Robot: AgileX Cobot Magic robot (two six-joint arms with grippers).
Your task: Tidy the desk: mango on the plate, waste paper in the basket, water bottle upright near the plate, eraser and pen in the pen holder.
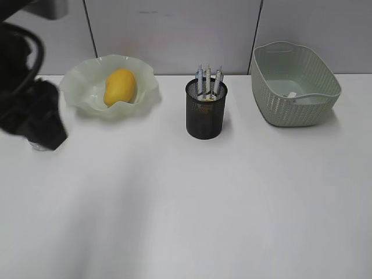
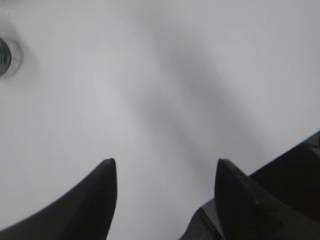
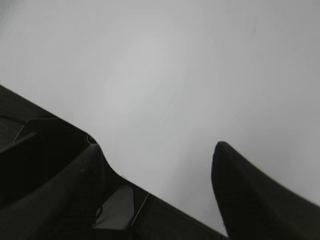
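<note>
The yellow mango (image 1: 120, 86) lies in the wavy-rimmed green plate (image 1: 78, 87) at the back left of the desk (image 1: 192, 203). Three pens (image 1: 208, 81) stand in the black mesh pen holder (image 1: 205, 113); the eraser is hidden. A white bit of waste paper (image 1: 292, 95) shows inside the basket (image 1: 293, 84). My left arm (image 1: 32, 113) is a dark blur left of the plate, and a clear bit of the water bottle (image 1: 39, 145) shows under it. The left gripper (image 2: 165, 162) is open and empty, with the water bottle (image 2: 6, 57) apart at the frame's far left. The right gripper (image 3: 157, 146) is open over bare desk.
A grey partition wall (image 1: 174, 29) runs along the back edge of the desk. White tabletop stretches in front of the plate, pen holder and basket. The right arm is out of the exterior view.
</note>
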